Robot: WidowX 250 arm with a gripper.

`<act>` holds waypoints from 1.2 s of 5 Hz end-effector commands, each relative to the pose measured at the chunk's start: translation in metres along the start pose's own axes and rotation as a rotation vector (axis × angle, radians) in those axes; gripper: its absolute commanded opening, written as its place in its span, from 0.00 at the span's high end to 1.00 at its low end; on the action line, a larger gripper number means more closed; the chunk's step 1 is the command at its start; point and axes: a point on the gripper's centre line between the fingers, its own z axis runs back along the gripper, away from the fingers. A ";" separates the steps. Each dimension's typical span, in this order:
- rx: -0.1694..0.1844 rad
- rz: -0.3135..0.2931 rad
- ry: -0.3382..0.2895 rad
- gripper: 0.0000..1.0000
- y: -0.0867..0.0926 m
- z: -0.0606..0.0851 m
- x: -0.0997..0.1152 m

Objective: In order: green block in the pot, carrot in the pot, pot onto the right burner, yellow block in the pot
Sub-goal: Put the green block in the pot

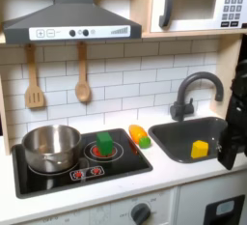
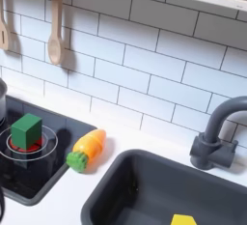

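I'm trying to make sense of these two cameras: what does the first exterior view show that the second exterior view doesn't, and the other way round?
First exterior view: the microwave, the range hood, the whole pot, and the dark robot arm at the first exterior view's right edge.

Second exterior view: nothing new, just a closer look. The carrot lies on the white counter, green tip toward the cooktop.

Both: the green block on the right burner, the carrot, the yellow block in the sink, the faucet, the wooden spoon.
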 end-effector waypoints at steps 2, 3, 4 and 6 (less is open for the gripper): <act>0.032 0.036 0.016 0.00 0.025 -0.009 0.023; 0.044 0.066 0.003 0.00 0.032 -0.011 0.037; 0.038 0.085 -0.003 0.00 0.032 -0.013 0.050; 0.037 0.122 -0.009 0.00 0.037 -0.016 0.077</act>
